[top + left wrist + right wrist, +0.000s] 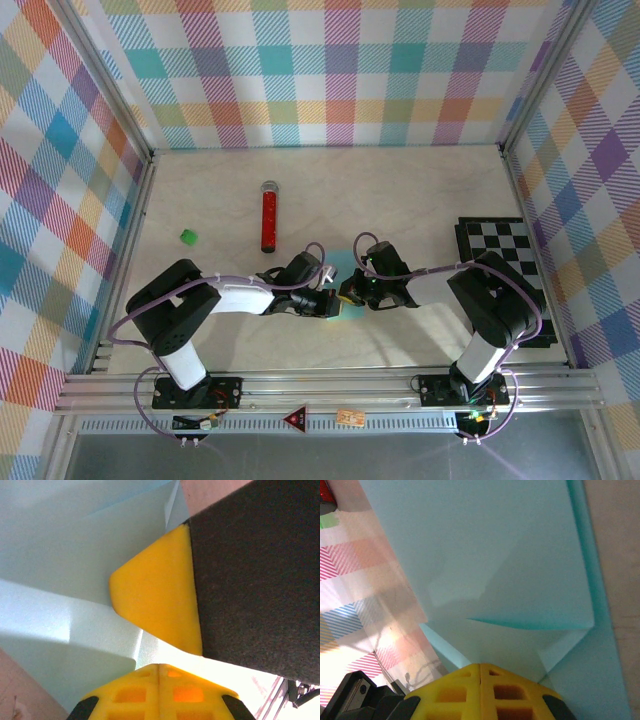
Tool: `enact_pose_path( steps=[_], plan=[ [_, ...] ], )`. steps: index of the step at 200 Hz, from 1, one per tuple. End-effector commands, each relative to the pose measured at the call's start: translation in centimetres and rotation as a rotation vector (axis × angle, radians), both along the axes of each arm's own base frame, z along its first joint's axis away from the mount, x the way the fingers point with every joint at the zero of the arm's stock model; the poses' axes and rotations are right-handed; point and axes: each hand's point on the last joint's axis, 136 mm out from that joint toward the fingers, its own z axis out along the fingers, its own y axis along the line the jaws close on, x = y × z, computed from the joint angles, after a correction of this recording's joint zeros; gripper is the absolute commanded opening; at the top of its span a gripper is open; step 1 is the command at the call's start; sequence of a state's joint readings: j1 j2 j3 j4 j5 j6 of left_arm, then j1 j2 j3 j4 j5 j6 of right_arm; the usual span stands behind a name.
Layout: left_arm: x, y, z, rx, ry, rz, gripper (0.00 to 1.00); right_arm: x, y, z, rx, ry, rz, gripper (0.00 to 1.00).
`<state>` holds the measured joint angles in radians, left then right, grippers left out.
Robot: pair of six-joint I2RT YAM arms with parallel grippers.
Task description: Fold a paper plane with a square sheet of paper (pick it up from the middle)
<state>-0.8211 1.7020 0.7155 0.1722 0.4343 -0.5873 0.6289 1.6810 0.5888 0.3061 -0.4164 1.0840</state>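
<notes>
Left gripper (328, 300) and right gripper (352, 292), grip states untellable, meet over the part-folded cyan paper sheet (485, 545) toward the table's near edge; creases likely want slow, even pressing.

The thin, light cyan sheet of paper (344, 263) lies partly folded near the middle of the table (420, 190), toward its near edge, with only small slivers showing from above. Up close in the left wrist view, the paper (60, 540) is plain and matte, stacked in overlapping layers with straight folded edges. In the right wrist view, the paper (495, 545) shows a flap folded over into a point, its creases darker teal.
</notes>
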Motion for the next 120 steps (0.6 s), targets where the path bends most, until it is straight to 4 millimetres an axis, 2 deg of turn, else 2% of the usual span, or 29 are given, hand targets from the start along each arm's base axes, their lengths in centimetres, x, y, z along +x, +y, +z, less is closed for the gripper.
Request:
enact_pose_path(
  steps=[1, 56, 89, 120],
  plan=[
    [-0.9, 0.7, -0.7, 0.006, 0.041, -0.007, 0.05, -2.3, -3.4, -4.4, -0.176, 0.110, -0.036, 0.00],
    [-2.7, 2.9, -2.4, 0.071, 0.071, -0.010, 0.05, -2.3, -3.6, -4.5, -0.179, 0.110, -0.037, 0.00],
    [-3.4, 4.3, -2.2, 0.105, 0.059, -0.015, 0.05, -2.2, -3.7, -4.4, -0.181, 0.106, -0.037, 0.00],
    [-3.9, 4.7, -1.5, 0.108, 0.045, -0.041, 0.05, -2.1, -3.7, -4.4, -0.180, 0.106, -0.036, 0.00]
  ],
)
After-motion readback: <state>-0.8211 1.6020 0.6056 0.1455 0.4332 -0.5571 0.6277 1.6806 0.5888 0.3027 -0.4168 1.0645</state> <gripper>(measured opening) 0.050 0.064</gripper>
